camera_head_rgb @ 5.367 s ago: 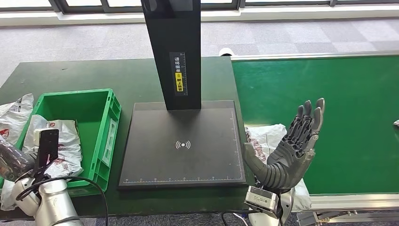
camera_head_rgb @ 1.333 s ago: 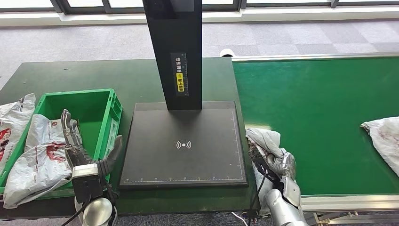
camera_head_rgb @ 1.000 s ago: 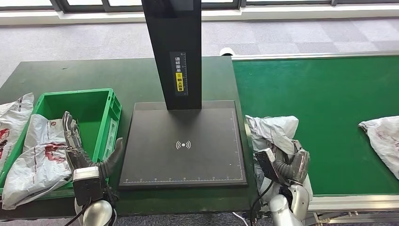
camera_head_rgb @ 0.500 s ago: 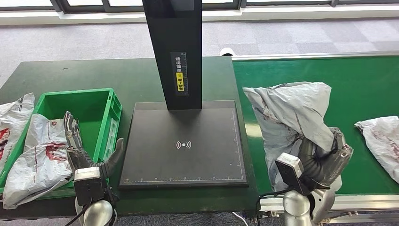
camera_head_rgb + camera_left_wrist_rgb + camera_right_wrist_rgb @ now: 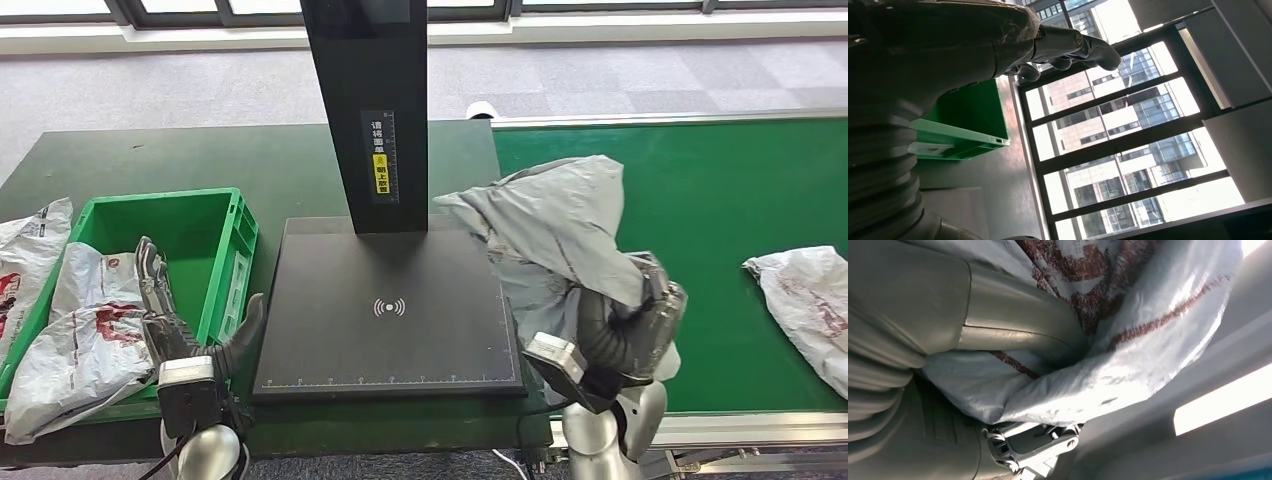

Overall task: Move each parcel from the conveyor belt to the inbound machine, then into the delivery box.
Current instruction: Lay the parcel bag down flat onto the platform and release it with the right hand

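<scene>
Right hand (image 5: 632,325) grips grey parcel (image 5: 560,230), lifted above seam between conveyor belt (image 5: 720,190) and inbound machine (image 5: 390,305); parcel's far-left corner overhangs scan plate's right edge. Left hand (image 5: 185,320) holds nothing, fingers spread upright, near right wall of green delivery box (image 5: 215,205). Box holds bagged parcels (image 5: 95,320). Second parcel (image 5: 805,300) lies on belt, far right.

Dark green table (image 5: 200,165) under everything, grey carpet floor (image 5: 200,85) beyond it. Tall windows (image 5: 1128,150) facing pale high-rise buildings (image 5: 1148,112) outside.
</scene>
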